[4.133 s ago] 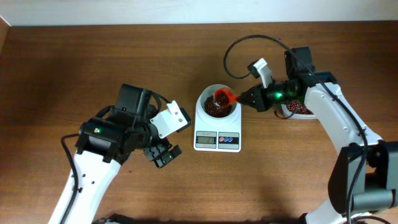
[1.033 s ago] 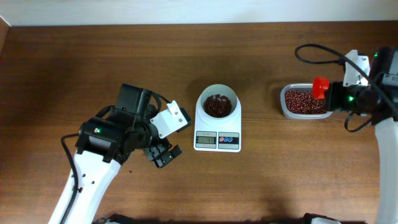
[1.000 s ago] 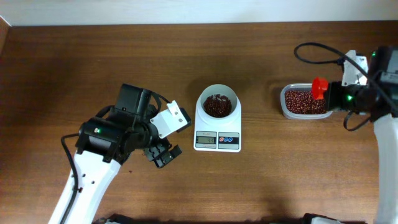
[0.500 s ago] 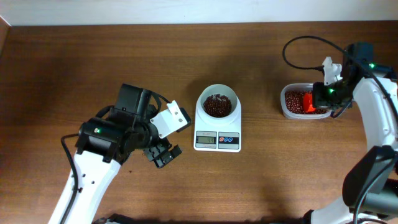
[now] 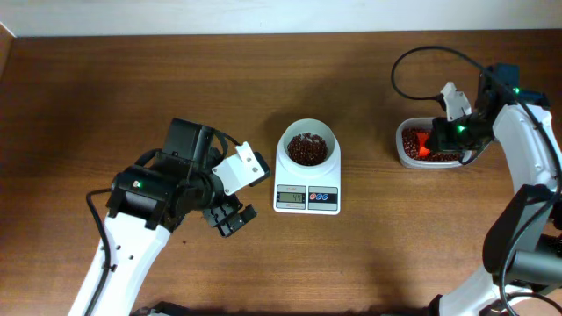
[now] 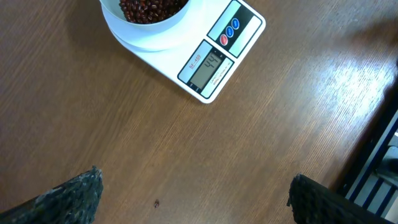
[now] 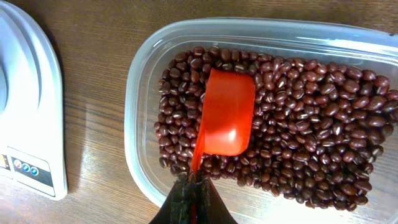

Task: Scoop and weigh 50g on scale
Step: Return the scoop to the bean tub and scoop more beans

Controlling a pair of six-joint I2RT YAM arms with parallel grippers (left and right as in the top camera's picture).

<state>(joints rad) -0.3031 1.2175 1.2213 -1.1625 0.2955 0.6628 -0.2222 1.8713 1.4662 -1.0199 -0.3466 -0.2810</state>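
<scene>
Overhead shows one scale [image 5: 306, 187], one bean tub [image 5: 399, 146], one red scoop [image 5: 424, 143].

The left arm [image 5: 132, 230] bends at the elbow, and its left gripper [image 5: 230, 219] points down with fingers [image 6: 74, 194] spread wide. The right arm [image 5: 527, 167] reaches in from the right edge, its right gripper [image 7: 193, 199] tilted downward, fingers pinched tight on the handle of a red scoop [image 7: 227, 112].

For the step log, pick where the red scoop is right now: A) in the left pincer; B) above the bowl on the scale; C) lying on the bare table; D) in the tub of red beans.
D: the right pincer holds the red scoop by its handle, down among the beans inside the clear tub.
</scene>
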